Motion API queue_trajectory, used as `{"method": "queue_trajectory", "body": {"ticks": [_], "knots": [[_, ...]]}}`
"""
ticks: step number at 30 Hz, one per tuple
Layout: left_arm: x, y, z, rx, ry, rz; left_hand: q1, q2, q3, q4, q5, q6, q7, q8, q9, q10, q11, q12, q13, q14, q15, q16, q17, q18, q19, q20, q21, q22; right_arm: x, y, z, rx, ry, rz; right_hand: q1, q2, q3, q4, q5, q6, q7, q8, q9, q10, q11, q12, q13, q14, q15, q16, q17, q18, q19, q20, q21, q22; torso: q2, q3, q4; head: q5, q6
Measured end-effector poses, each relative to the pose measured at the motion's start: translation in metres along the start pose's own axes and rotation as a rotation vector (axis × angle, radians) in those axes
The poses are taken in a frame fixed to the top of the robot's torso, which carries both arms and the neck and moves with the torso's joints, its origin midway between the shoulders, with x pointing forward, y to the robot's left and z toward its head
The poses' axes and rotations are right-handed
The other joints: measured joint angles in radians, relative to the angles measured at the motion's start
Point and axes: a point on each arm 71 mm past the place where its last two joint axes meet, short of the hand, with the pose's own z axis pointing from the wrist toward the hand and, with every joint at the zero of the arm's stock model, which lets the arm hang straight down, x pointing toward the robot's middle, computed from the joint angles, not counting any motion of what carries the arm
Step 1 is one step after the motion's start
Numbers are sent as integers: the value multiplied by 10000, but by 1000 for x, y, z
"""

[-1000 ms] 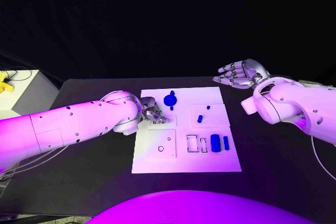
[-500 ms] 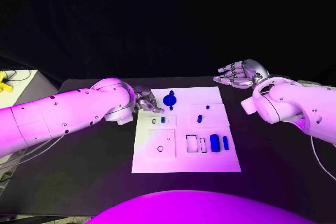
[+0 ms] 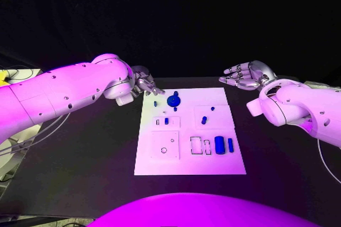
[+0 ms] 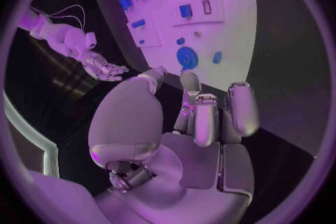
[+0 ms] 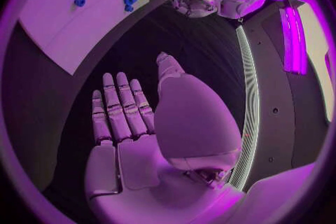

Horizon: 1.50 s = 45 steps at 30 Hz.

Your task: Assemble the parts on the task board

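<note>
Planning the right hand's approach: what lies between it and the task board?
Head view: only bare black table lies between the right hand and the task board; the hand hovers open off its far right corner.

No readable text, labels, brand names, numbers or signs appear anywhere in these views. The white task board (image 3: 190, 160) carries only black outline shapes around its recesses, with no lettering. The blue parts (image 3: 219, 144) on it are unmarked, and the arms, hands and black table (image 3: 92, 163) show no legible writing either.
</note>
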Motion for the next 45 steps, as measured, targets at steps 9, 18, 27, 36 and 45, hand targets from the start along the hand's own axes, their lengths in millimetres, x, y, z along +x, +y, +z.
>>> {"method": "queue_trajectory", "body": {"ticks": [9, 18, 27, 36, 45], "knots": [[-9, 5, 22, -499, 49, -26, -46, 46, -28, 28, 0, -157, 84, -216, -166, -72, 71, 0, -28, 0, 70, 0, -1, 0, 12, 12, 0, 0, 1, 1, 1, -107, -3, 68, 39, 38, 26, -25, 1, 68, 3, 74, 0, 82, -11, 0, 1, 141, -65, 42, 0, 0, -12, -12, -1, -1, 94, -51, 7, 72, 0], [-9, 6, 38, -953, 299, 293, -158, 158, -124, 67, 0, -157, 84, -257, -227, -108, 107, 0, -66, 2, 139, 0, -1, 0, 5, 76, -40, -38, 0, 1, 0, -186, -8, 140, 39, 38, 83, -24, 40, 68, 3, 73, -14, 82, -11, 0, -9, 178, -102, 40, -22, 0, 353, -13, 115, 65, 187, -111, 5, 123, 0], [-10, 12, 47, -1360, 443, 618, -197, 197, -182, 66, 0, -157, 84, -293, -252, -144, 143, 0, -114, 2, 138, 0, -3, -1, -33, 113, -40, -83, 1, 2, 0, -222, 17, 189, 39, 38, 83, -24, 40, 68, 3, 73, -14, 82, -11, 0, -8, 177, -102, 40, -22, 1, 352, -14, 114, 74, 249, -142, 4, 152, 0], [-8, 14, 50, -1524, 620, 785, -237, 237, -209, 39, -1, -156, 84, -293, -272, -178, 178, 0, -176, 2, 138, 0, -3, -1, -34, 112, -40, -83, 1, 2, 0, -225, 25, 205, 80, 78, 110, 3, 40, 68, 3, 73, -13, 81, -10, 0, -7, 212, -66, 40, -21, 1, 352, -14, 114, 74, 262, -153, 8, 104, 0], [-4, 17, 52, -1611, 840, 868, -237, 237, -208, 39, -1, -156, 84, -293, -279, -178, 178, 0, -117, 2, 138, 0, -4, -1, -34, 112, -39, -48, 1, 2, 0, -231, 44, 212, 79, 78, 137, -24, 81, 68, 3, 73, -13, 81, -10, 0, -7, 212, -65, 39, -20, 1, 351, -14, 114, 73, 266, -157, 7, 103, 0]]}}
